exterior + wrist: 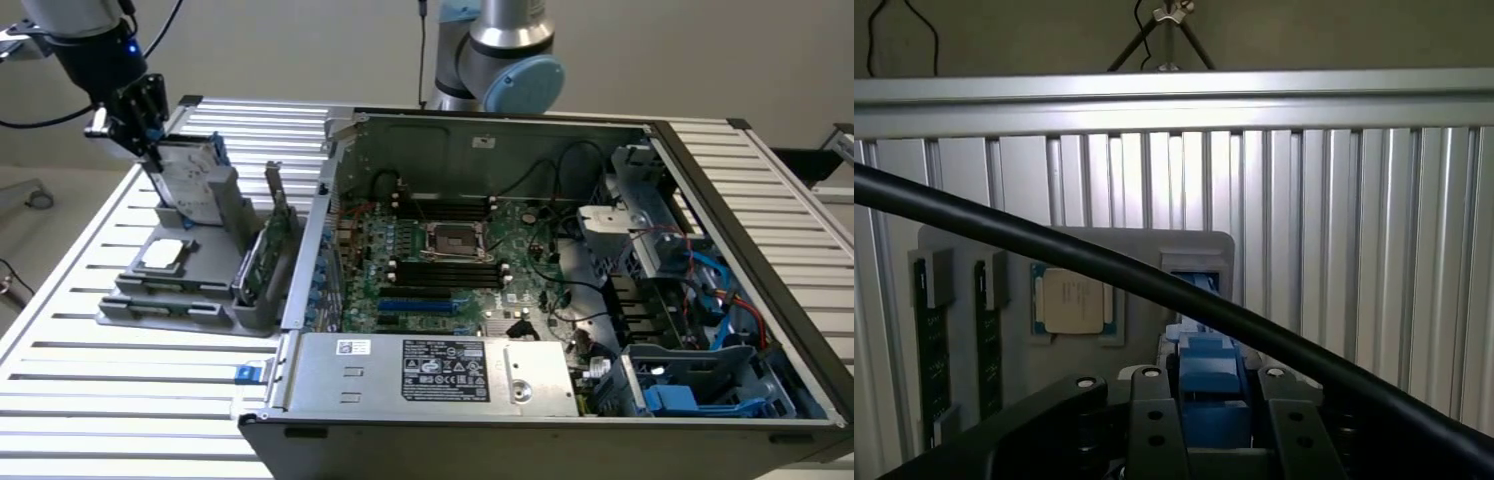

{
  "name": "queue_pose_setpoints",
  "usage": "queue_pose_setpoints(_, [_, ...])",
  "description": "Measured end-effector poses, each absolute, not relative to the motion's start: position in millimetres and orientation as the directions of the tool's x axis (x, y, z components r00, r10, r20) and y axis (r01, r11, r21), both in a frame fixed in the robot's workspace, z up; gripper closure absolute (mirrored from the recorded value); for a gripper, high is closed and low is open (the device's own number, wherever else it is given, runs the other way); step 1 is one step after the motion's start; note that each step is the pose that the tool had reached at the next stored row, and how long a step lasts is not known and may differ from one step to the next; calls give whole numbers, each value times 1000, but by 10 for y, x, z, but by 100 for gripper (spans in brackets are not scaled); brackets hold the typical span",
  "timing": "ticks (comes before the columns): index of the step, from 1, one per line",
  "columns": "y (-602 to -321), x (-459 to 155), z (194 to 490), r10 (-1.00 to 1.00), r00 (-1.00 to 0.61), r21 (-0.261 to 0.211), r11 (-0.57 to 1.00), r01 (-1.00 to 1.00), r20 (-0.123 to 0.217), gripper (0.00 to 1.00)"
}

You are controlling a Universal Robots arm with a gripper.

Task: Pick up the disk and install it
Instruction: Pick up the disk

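Note:
The disk [191,178], a silver-grey drive in a blue carrier, stands upright in the grey holder [174,300] at the exterior view's left. My gripper [147,138] is down on its top edge from above. In the wrist view the blue carrier of the disk [1206,362] sits tight between the two black fingers [1151,425] of my gripper [1206,390], which is shut on it. I cannot tell whether the disk's lower edge still rests in its slot.
The holder also carries a square processor chip [163,255] and an upright green card [263,262]. The open computer case [534,250] lies to the exterior view's right, with a blue drive bay [694,385] at its near corner. A black cable [1054,250] crosses the wrist view.

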State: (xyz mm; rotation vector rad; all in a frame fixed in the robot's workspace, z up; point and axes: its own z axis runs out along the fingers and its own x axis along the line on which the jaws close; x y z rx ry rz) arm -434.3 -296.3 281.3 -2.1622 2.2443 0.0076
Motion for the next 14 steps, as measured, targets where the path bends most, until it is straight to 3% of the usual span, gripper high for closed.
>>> queue_pose_setpoints(14, [-2986, -4343, 2813, -999, -46, -14, 46, -999, -22, 67])
